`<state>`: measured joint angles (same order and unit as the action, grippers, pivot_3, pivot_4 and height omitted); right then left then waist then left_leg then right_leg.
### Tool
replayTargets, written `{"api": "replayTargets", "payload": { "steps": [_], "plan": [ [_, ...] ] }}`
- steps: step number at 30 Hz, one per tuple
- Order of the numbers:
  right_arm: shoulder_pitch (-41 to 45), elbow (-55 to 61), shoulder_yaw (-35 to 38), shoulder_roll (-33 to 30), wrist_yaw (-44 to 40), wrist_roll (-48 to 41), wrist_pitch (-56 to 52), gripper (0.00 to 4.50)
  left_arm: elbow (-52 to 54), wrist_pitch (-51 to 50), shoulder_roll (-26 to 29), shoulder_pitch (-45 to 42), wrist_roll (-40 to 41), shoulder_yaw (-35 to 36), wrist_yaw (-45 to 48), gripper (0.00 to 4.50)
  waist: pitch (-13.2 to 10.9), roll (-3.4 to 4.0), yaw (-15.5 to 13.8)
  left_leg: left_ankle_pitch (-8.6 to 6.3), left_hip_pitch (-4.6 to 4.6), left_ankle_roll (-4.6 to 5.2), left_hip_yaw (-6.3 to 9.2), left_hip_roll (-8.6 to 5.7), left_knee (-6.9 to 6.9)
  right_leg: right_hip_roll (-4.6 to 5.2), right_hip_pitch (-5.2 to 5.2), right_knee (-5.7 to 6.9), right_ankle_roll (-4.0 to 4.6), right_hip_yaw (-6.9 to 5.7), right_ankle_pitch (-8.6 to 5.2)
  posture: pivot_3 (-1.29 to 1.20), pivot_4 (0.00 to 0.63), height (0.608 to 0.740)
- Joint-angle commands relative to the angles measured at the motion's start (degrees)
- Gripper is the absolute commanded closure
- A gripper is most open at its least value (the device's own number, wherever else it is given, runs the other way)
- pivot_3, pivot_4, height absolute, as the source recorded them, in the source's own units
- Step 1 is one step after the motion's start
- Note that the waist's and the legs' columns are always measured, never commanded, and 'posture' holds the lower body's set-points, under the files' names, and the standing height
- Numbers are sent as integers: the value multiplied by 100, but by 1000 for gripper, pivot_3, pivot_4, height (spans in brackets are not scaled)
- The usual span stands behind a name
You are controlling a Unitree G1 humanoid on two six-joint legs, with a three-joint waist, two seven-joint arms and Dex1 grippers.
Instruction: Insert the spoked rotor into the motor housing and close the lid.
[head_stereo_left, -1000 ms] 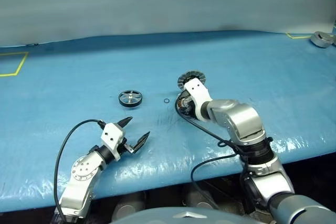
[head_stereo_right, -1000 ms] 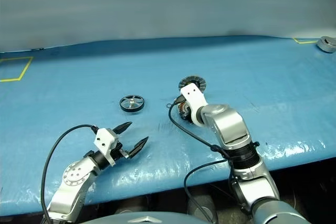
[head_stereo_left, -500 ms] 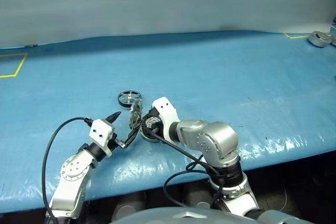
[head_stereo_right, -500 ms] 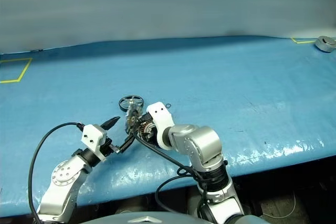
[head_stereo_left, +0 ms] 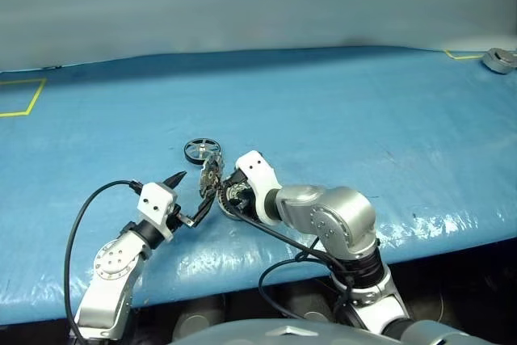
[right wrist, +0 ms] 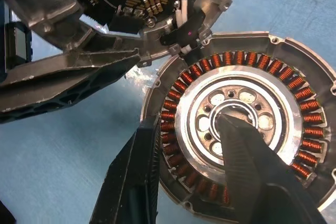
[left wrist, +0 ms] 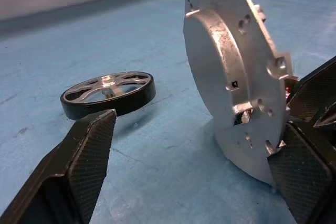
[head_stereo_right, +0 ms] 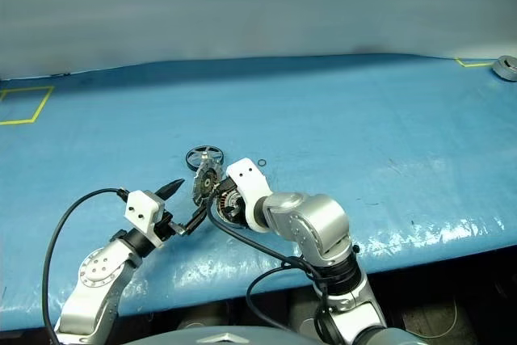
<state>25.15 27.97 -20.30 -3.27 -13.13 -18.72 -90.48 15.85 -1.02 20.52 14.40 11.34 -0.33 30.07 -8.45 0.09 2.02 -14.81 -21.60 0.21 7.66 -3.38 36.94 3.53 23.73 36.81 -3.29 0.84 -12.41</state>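
Starting at the left, our left claw (head_stereo_left: 192,197) stands wide apart and empty, one finger touching or just beside the raised lid (head_stereo_left: 212,177). The spoked rotor (head_stereo_left: 202,149) lies at twelve o'clock from it, untouched on the counter (head_stereo_left: 363,119). Our right claw (right wrist: 189,182) grips the motor housing (right wrist: 247,124) wall, one finger inside the windings. We judge we are positioning the housing; next we must fetch the rotor. A tiny black ring (head_stereo_right: 261,164) lies close; a grey part (head_stereo_left: 497,60) sits far at two o'clock.
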Motion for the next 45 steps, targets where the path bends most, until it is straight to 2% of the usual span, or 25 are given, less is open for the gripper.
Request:
{"api": "replayTargets", "payload": {
  "steps": [1,5,8,12,19,27,37,40,43,45],
  "plan": [
    [155,357,-455,-689,-473,-189,644,2721,257,-14,18,-50,27,-2,-4,0,-7,1,-1,-1,0,2,0,-2,3,2,-2,-1,-16,-1,-9,0,150,740],
    [507,493,-1246,-1734,-1074,-31,1704,2721,247,-50,19,-102,32,-5,-13,0,-14,7,11,-1,-3,2,-2,0,3,-1,-17,2,-23,-2,-12,0,150,740],
    [695,450,-1607,-2112,-1359,92,2225,2111,250,-66,14,-110,33,2,-16,0,-17,5,19,1,-7,0,-3,7,0,-6,-16,3,-23,-3,-13,0,150,740],
    [823,375,-1812,-2297,-1551,266,2650,823,256,-72,8,-99,34,14,-27,0,-20,-1,2,1,-11,-1,-3,6,0,-4,-14,2,-22,-2,-13,0,150,740],
    [1256,232,-2072,-2533,-2076,435,2885,823,226,-60,-2,-106,30,12,-30,0,-26,-6,-28,0,-12,1,-1,4,3,-1,-14,0,-23,-2,-12,0,150,740],
    [1647,-27,-2824,-2857,-2703,834,3099,823,141,41,-48,-112,11,-7,-29,0,-28,-6,-54,0,-13,1,-1,3,2,1,-12,-2,-17,-2,-10,0,150,740],
    [1611,-490,-3154,-2748,-2960,1259,3171,823,78,159,-103,-32,6,7,-32,0,-29,-6,-77,0,-15,0,0,3,3,1,-11,-1,-13,-3,-7,0,150,740],
    [1559,-657,-3119,-2638,-3010,1271,3084,1466,45,187,-109,-32,6,8,-24,0,-29,-6,-78,0,-15,0,0,3,4,1,-12,0,-13,-3,-7,0,150,740],
    [1512,-712,-3098,-2530,-3032,1276,2925,2348,20,214,-122,-24,2,7,-26,0,-26,-10,-62,0,-10,-1,0,5,4,-1,-12,0,-13,-3,-7,0,150,740],
    [1464,-707,-3028,-2424,-2977,1260,2714,2529,11,230,-135,-4,4,11,-28,0,-25,-9,-53,1,-7,-3,0,8,4,-2,-15,1,-14,-2,-8,0,150,740]
  ]
}}
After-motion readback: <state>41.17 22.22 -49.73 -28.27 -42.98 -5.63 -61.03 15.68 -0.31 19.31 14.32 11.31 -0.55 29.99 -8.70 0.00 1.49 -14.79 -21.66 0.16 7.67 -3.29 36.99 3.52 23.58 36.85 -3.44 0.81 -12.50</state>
